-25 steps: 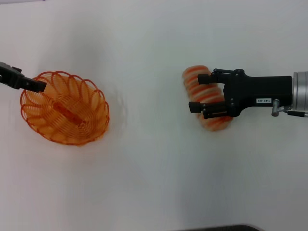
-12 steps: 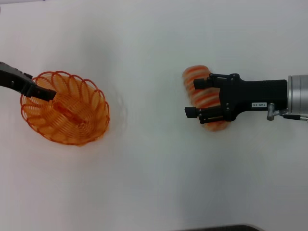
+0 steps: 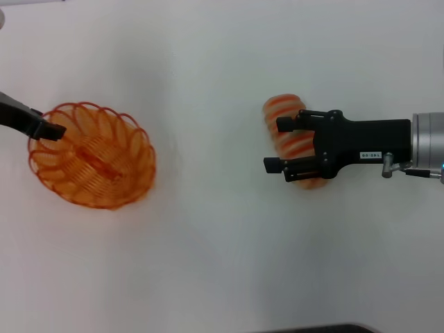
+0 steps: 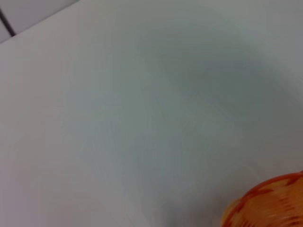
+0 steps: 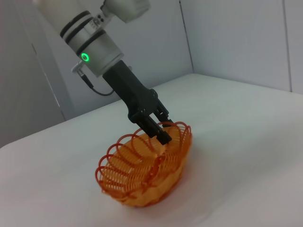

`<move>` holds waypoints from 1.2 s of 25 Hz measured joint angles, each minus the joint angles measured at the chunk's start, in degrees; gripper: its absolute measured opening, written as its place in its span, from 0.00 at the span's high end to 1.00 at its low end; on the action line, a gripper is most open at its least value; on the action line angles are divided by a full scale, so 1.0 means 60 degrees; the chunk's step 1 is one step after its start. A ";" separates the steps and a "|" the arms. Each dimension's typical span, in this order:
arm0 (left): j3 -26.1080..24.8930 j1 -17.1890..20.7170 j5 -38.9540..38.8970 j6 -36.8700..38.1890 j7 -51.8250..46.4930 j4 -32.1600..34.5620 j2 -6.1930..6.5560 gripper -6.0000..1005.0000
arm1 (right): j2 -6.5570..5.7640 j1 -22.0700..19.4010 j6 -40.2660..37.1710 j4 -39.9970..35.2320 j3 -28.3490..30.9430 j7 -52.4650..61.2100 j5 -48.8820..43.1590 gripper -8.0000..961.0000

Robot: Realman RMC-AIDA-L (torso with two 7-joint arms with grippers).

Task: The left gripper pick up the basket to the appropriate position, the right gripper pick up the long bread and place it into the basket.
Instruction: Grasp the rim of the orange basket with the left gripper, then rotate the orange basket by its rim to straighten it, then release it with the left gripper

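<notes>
The orange wire basket [image 3: 91,156] stands on the white table at the left; it also shows in the right wrist view [image 5: 142,177] and at a corner of the left wrist view [image 4: 272,203]. My all-black left gripper [image 3: 47,129] is at the basket's far-left rim, and its fingers [image 5: 160,131] are closing on the rim loops. The striped long bread [image 3: 280,107] lies on the table at the right. My right gripper [image 3: 275,146] hovers over the bread's middle, open, with both fingers reaching across above the loaf.
The white table [image 3: 222,263] spreads around both things, with a wide bare stretch between the basket and the bread. A dark edge [image 3: 312,329] shows at the front. Grey wall panels [image 5: 222,38] stand behind the table.
My right gripper has slid left and a little nearer over the bread, which stays put. My left gripper reached into the basket's rim, then drew back slightly; the basket shifted a bit left.
</notes>
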 joint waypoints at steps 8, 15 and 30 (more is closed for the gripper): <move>0.0252 -0.0035 0.0232 -0.0019 -0.0290 0.0030 -0.0062 0.70 | 0.0002 -0.0006 -0.0046 -0.0001 0.0000 0.0002 0.0001 0.02; 0.0154 0.0029 0.0177 0.0390 -0.1003 0.0701 -0.0147 0.79 | 0.0003 -0.0006 -0.0018 -0.0025 0.0016 -0.0019 0.0002 0.02; -0.0314 -0.0069 -0.0355 0.2754 -0.3892 0.1366 -0.0199 0.87 | 0.0140 -0.0035 0.0039 -0.0030 0.0980 -0.0087 0.0005 0.02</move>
